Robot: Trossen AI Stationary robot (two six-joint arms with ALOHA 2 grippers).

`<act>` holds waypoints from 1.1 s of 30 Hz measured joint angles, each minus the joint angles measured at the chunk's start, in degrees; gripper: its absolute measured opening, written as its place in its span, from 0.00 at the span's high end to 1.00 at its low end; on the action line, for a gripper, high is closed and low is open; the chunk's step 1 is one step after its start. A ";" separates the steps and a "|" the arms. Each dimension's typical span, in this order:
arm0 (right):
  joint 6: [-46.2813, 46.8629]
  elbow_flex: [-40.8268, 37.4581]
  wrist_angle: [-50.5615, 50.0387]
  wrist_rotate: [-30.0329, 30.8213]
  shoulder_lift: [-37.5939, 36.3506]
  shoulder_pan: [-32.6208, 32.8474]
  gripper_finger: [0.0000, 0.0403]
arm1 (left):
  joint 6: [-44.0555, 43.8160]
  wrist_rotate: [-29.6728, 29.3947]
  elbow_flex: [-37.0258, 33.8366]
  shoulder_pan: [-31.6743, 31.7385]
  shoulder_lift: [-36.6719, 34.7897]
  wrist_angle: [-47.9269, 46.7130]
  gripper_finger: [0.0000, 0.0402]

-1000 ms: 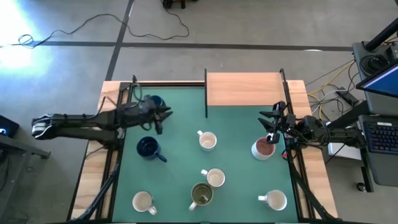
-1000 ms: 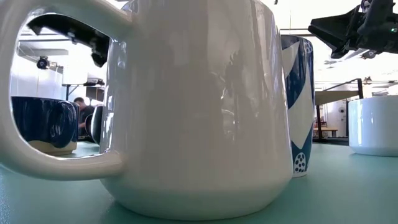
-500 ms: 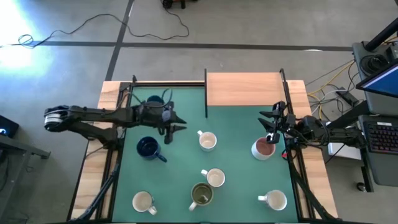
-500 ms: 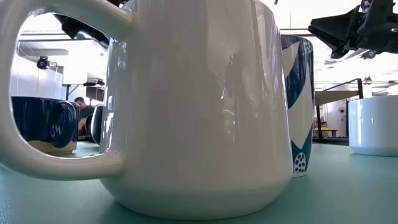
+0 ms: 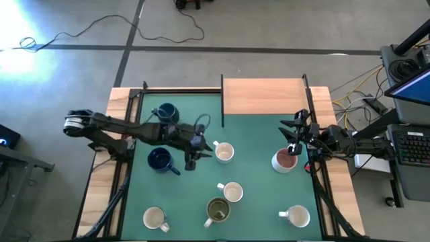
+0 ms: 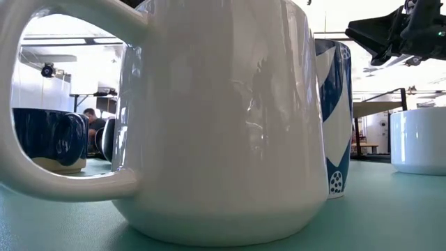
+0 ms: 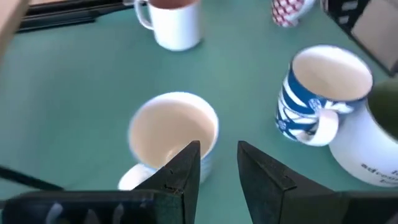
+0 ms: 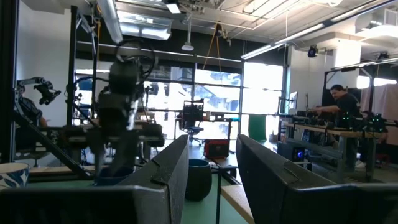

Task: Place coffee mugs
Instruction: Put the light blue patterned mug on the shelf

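From above, the left tool (image 5: 191,160) reaches over the green-matted bench (image 5: 255,154), just at nine o'clock of a cream mug (image 5: 224,152) and empty, its fingers a little apart. Two glossy navy mugs (image 5: 160,160) sit behind it; an olive mug (image 5: 217,210) stands near six o'clock beside more white ones. The right tool (image 5: 293,138), fingers apart and empty, hangs by the pink-lined mug (image 5: 285,160) at three o'clock.

At bench level, a smooth white mug (image 6: 209,118) fills the view (its looped handle framing a navy one).

The left wrist view shows the round cream mug (image 7: 174,134) past dark fingers (image 7: 183,168), beside a blue-striped mug (image 7: 323,93).

The right wrist view shows parted fingers (image 8: 165,171) facing the room.
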 joint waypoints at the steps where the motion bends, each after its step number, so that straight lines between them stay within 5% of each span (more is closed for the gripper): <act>1: -0.02 0.01 0.00 -0.01 -0.01 0.02 0.69 | 0.41 -0.33 0.43 -0.72 0.94 0.03 0.78; 14: 0.00 0.00 -0.02 0.00 0.00 0.00 0.69 | 2.25 -4.33 9.33 -2.34 14.51 -3.69 0.78; 33: -0.02 0.00 -0.26 -0.02 -0.01 0.00 0.69 | 5.00 -4.40 12.42 -2.40 16.67 -8.51 0.67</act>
